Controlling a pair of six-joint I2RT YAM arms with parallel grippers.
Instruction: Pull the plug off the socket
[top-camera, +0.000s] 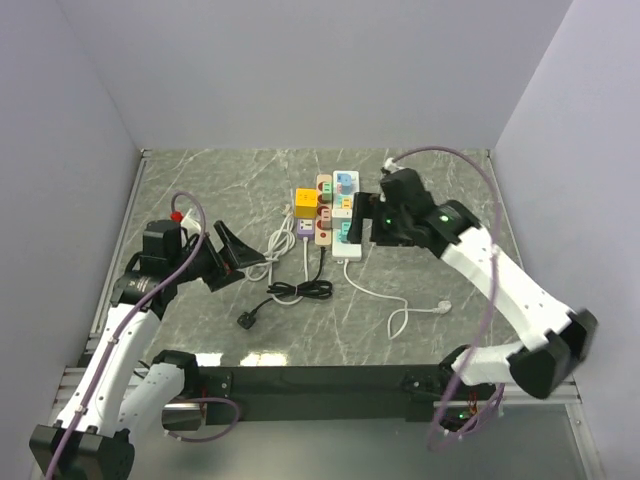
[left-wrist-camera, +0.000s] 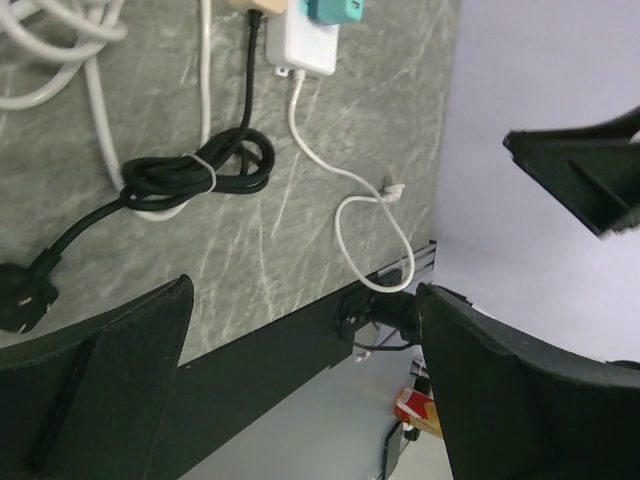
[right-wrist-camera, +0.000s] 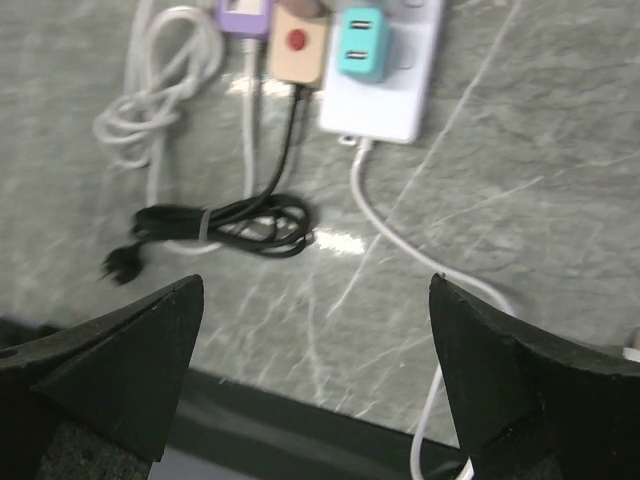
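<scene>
The teal plug (right-wrist-camera: 362, 45) sits plugged into the near end of the white power strip (right-wrist-camera: 385, 108), at the middle of the desk (top-camera: 200, 190). Probably to reach it, the right tool (top-camera: 364, 226) hovers just right of it, jaws wide and empty, its arm stretched far and leftward. The left tool (top-camera: 238, 255), equally wide and empty, hangs well to the left, angled toward it.

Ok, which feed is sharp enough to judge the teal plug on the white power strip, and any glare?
Right wrist view: soft, the teal plug on the white power strip fuzzy-edged, glare patch on the grey marble table beside the coiled black cable. Left wrist view: crisper, but the plug cropped at the top edge. Top view: glare at the table's front edge, sharp, plug small.
</scene>
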